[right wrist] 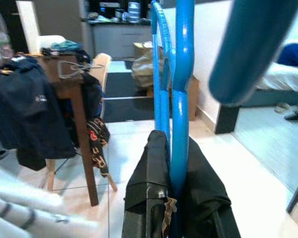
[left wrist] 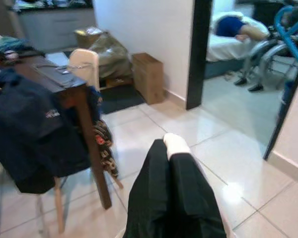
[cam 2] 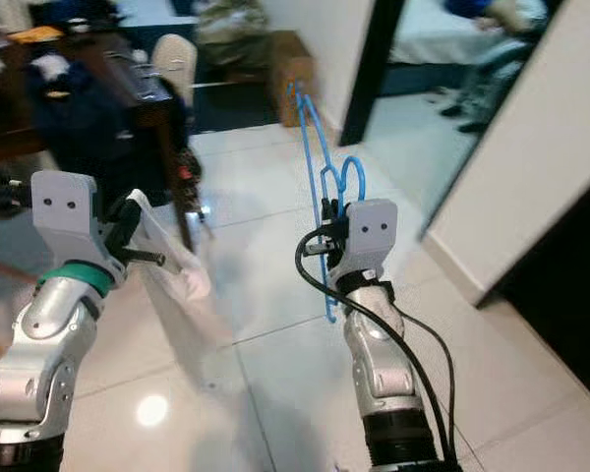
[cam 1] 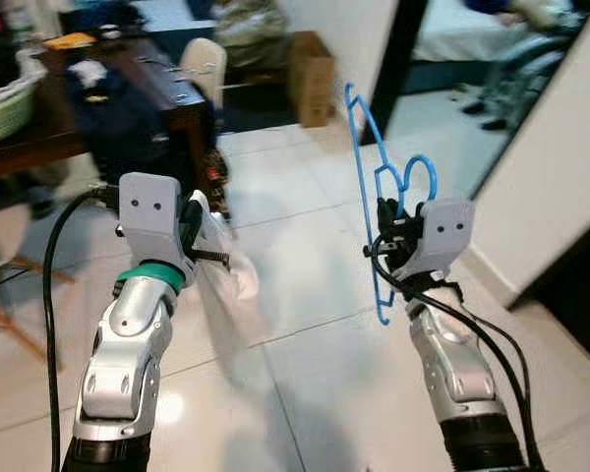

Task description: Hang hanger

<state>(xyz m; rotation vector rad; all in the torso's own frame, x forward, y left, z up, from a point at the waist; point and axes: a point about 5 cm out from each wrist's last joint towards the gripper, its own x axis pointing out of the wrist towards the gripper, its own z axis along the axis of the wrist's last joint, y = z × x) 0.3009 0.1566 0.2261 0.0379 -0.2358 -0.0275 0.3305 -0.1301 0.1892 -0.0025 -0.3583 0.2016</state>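
A blue plastic hanger [cam 1: 364,187] stands upright in front of me, hook end near the wrist, with my right gripper [cam 1: 385,234] shut on its lower frame. The right wrist view looks up the hanger's blue bars [right wrist: 178,99], which rise from between the black fingers [right wrist: 149,198]. My left gripper [cam 1: 203,232] is raised at the same height on the left. It is shut on a thin white garment [cam 1: 222,264] that droops below it. In the left wrist view a bit of that white garment [left wrist: 175,144] pokes out past the closed black fingers [left wrist: 170,198].
At the back left, a dark wooden table [cam 1: 182,98] is draped with a navy garment [cam 1: 118,113], with a pale chair [cam 1: 205,61] behind it. A cardboard box [cam 1: 313,77] stands by the wall. A black-framed doorway [cam 1: 398,69] opens onto a bedroom. A white wall [cam 1: 551,167] is on the right.
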